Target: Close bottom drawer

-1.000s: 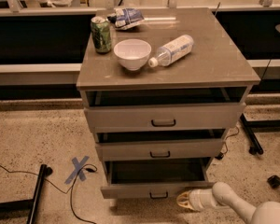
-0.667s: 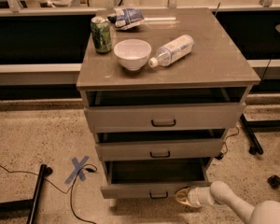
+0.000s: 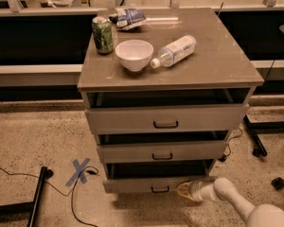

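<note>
Bottom drawer [image 3: 132,184]: lowest of three, sticking out a little past the middle drawer [image 3: 132,152].
Gripper [image 3: 183,190]: near the floor, at the bottom drawer's front, just right of its handle [image 3: 160,189].
Grip: unclear.
Cabinet top [image 3: 217,60]: can [image 3: 102,35], bowl [image 3: 134,54], bottle [image 3: 175,50], bag [image 3: 129,18].

I saw the bottom drawer [image 3: 132,185], lowest of three grey ones, standing partly open. Its low grey front panel sat forward of the middle drawer [image 3: 132,153], with a dark gap above it. A small dark loop handle [image 3: 160,189] sat mid-panel. My gripper [image 3: 184,190] was at the panel's right part, just beside the handle; whether it touched, I couldn't tell.
</note>
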### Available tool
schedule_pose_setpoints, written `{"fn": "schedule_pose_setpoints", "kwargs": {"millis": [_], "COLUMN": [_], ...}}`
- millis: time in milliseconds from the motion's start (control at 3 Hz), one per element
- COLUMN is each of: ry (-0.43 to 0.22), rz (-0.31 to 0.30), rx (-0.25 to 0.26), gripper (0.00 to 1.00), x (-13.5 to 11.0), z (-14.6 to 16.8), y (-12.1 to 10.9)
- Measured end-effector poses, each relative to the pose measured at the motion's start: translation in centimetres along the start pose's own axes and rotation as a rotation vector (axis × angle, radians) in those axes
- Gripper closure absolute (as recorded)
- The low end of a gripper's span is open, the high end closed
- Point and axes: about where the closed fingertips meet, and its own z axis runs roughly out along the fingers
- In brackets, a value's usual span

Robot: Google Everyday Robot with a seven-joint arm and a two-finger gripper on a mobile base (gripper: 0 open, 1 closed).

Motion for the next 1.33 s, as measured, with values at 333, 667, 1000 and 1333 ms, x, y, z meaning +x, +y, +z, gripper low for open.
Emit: {"fn": "schedule_pose_setpoints", "kwargs": {"millis": [333, 667, 1000, 1333], "ry": [-0.015, -0.037, -0.057, -0.057], "rz": [-0.039, -0.069, -0.082, -0.082], "rx": [0.025, 0.029, 0.026, 0.026], "gripper": [1.0, 1.0, 1.0, 1.0], "x": [-0.4, -1.0, -1.4, -1.3], "z": [0.4, 1.1, 1.3, 1.2], "y": [-3.1, -5.6, -6.9, -6.6]}}
